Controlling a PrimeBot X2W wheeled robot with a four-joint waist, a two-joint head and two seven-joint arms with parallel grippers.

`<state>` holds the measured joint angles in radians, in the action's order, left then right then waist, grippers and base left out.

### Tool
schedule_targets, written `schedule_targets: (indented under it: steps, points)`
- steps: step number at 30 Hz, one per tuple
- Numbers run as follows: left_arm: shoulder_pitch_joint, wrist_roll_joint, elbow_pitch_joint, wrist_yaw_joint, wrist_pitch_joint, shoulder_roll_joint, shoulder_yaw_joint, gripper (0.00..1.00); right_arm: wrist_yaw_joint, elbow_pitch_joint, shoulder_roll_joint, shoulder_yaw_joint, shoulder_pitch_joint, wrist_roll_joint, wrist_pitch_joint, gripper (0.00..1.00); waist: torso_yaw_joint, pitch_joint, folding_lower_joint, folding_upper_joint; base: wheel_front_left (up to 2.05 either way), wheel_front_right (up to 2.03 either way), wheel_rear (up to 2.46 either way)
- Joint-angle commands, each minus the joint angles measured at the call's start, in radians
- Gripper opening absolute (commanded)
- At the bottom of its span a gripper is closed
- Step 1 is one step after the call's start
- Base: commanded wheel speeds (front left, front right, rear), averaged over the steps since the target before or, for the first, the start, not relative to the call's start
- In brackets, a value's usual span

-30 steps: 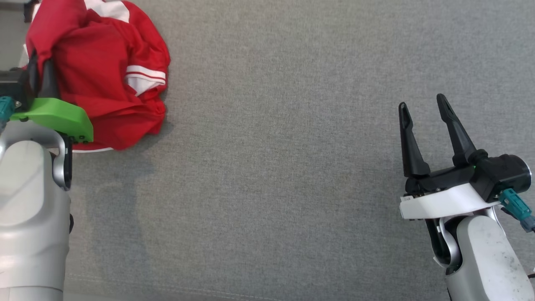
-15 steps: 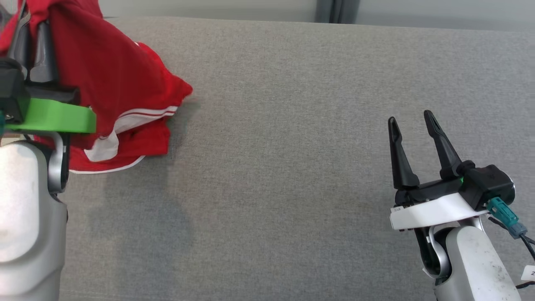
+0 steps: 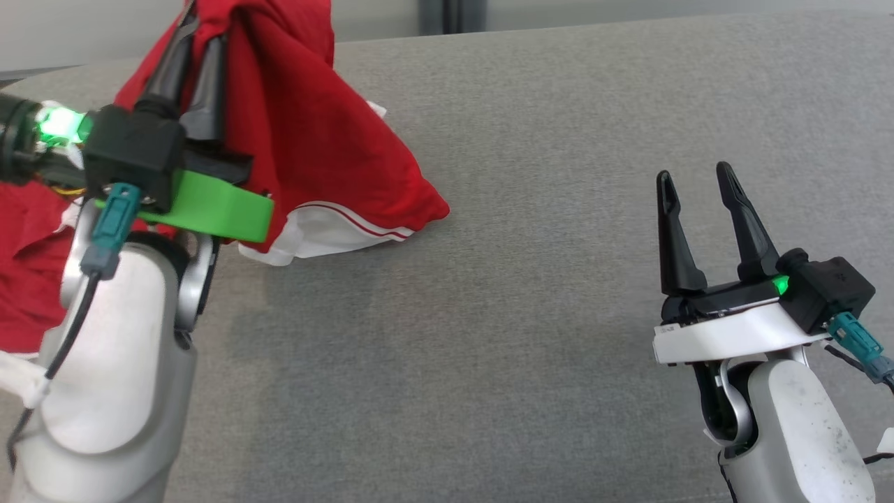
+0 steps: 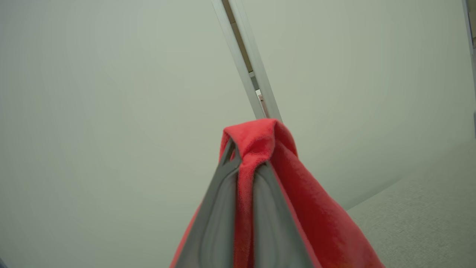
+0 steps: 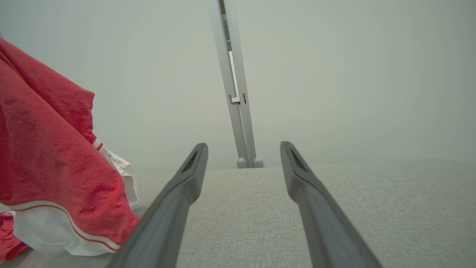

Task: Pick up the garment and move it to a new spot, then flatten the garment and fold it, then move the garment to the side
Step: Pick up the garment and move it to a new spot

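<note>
The left hand (image 4: pixel 245 163) pinches a fold of the red shirt (image 3: pixel 307 140), raised at the left of the grey surface (image 3: pixel 559 209), hem resting on it. The right hand (image 3: pixel 695 178) sits open and empty. The small pinch might slip mid-carry.

A grey woven cloth surface (image 3: pixel 531 293) spreads wide and flat, and beyond its far edge stands a plain pale wall (image 4: pixel 93 111). A narrow grey post (image 5: pixel 234 93) runs up the wall, made of two slim strips side by side with a thin gap between them, and it appears tilted in both wrist views. At its foot, two small rounded knobs (image 5: pixel 250 163) sit right at the far edge of the surface.
</note>
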<state>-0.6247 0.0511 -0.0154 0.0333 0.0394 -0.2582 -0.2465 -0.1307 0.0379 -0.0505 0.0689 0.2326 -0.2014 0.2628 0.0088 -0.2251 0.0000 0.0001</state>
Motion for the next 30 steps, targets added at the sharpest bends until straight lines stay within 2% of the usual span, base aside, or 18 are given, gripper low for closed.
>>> schedule_targets:
  steps: [1, 4, 7, 11, 17, 18, 19, 22, 25, 30]
  points:
    - [-0.026, -0.004, 0.012, -0.004, -0.001, 0.017, -0.016, 0.0, 0.0, -0.001, 0.0, 0.002, 0.016, -0.013, 0.003, 1.0, -0.109, -0.046, 0.0, -0.0001, 0.0, 0.0, 0.0]
    - [-0.057, 0.004, 0.05, 0.002, 0.011, 0.062, -0.051, 0.0, 0.0, -0.005, -0.001, 0.002, 0.028, -0.026, 0.003, 1.0, -0.17, -0.07, 0.0, -0.0001, 0.0, 0.0, 0.0]
    - [-0.1, -0.012, 0.118, -0.017, 0.035, 0.09, -0.067, 0.0, 0.0, -0.004, 0.0, 0.011, 0.039, -0.047, 0.003, 1.0, -0.239, -0.096, 0.0, -0.0001, 0.0, 0.0, 0.0]
    - [-0.124, -0.022, 0.222, -0.005, 0.043, 0.147, -0.134, 0.0, 0.0, 0.001, 0.0, 0.005, 0.038, -0.07, 0.003, 1.0, -0.311, -0.115, 0.0, -0.0001, 0.0, 0.0, 0.0]
    - [-0.095, 0.004, 0.368, -0.011, 0.087, 0.199, -0.263, 0.0, 0.0, 0.01, 0.0, 0.004, 0.033, -0.083, 0.003, 1.0, -0.37, -0.118, 0.0, -0.0001, 0.0, 0.0, 0.0]
    - [-0.091, 0.014, 0.385, -0.014, 0.094, 0.203, -0.285, 0.36, 0.0, 0.01, 0.0, 0.003, 0.032, -0.084, 0.003, 1.0, -0.373, -0.116, 0.0, -0.0001, 0.0, 0.0, 0.0]
    - [-0.086, 0.027, 0.403, -0.017, 0.103, 0.206, -0.313, 1.0, 0.0, 0.012, 0.0, 0.002, 0.032, -0.085, 0.003, 1.0, -0.375, -0.111, 0.0, -0.0001, 0.0, 0.0, 0.0]
    - [-0.079, 0.087, 0.418, -0.033, 0.12, 0.206, -0.411, 1.0, 0.0, 0.013, 0.0, -0.001, 0.03, -0.079, 0.003, 1.0, -0.369, -0.097, 0.0, -0.0001, 0.0, 0.0, 0.0]
    - [-0.094, 0.153, 0.419, -0.073, 0.138, 0.203, -0.481, 1.0, 0.0, 0.009, 0.001, 0.0, 0.027, -0.066, 0.003, 1.0, -0.34, -0.083, 0.0, -0.0001, 0.0, 0.0, 0.0]
    - [-0.129, 0.206, 0.434, -0.14, 0.183, 0.205, -0.503, 1.0, 0.0, 0.004, 0.0, -0.012, 0.014, -0.04, 0.003, 1.0, -0.26, -0.047, 0.0, -0.0001, 0.0, 0.0, 0.0]
